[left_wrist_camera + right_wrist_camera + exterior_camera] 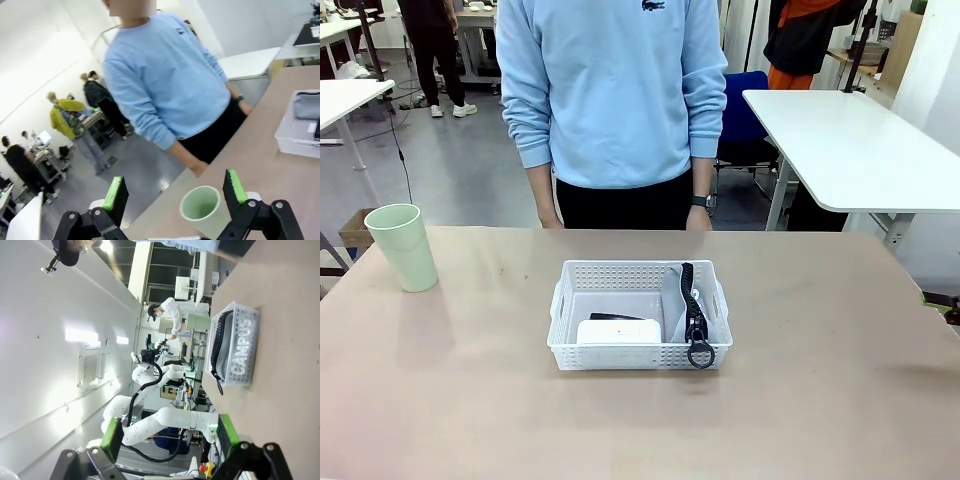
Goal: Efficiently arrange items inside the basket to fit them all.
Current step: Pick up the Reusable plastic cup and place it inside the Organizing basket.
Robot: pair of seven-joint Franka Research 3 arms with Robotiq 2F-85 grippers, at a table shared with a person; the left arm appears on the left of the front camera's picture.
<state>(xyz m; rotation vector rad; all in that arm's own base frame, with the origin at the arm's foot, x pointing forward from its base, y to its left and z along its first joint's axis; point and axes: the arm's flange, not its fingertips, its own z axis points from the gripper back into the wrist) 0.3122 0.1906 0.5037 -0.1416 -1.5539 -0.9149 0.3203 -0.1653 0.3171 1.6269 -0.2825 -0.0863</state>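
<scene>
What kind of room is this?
Probably a robot lab or workshop. The robot's left hand hovers by a brown table with a white basket on it. Plain white worktables stand around, and other people stand at desks farther back.

basket [638, 272]: pouch [677, 290] on edge right, white device [619, 331], black object [616, 317] inside | green cup [402, 246] outside, left
</scene>
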